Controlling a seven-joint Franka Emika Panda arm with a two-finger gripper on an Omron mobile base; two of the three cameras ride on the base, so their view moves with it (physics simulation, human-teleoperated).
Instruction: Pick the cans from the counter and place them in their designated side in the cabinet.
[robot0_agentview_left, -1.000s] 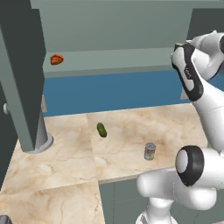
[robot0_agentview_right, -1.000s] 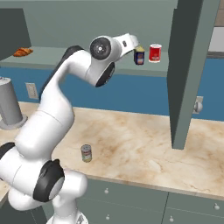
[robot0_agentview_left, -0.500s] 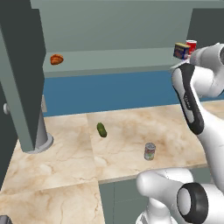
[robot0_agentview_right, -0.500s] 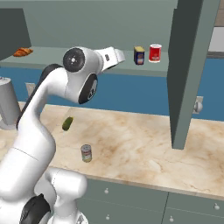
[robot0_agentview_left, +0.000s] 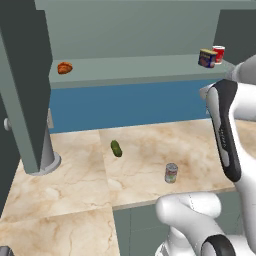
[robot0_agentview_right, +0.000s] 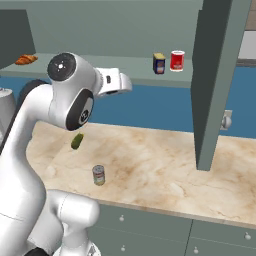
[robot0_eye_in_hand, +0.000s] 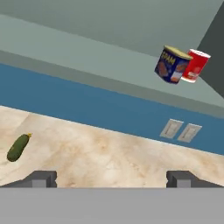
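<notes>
Three cans total. The yellow-topped can with the dark blue label (robot0_eye_in_hand: 173, 64) stands upright, axis vertical, on the pale cabinet shelf (robot0_eye_in_hand: 87, 48) at upper right, just beside one red can (robot0_eye_in_hand: 195, 65). The silver can with green-and-red label (robot0_agentview_left: 171, 173) stands upright mid-frame on the beige marble bench (robot0_agentview_left: 75, 185). One green pickle (robot0_agentview_left: 116, 148) lies flat. Fingers (robot0_eye_in_hand: 41, 178) spread wide, holding nothing.

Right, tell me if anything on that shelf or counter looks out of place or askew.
Nothing looks spilled or damaged. The blue-labelled can stands upright beside the red can on the shelf. The silver can stands upright on the counter, not yet put away. The pickle lies loose on the counter.
</notes>
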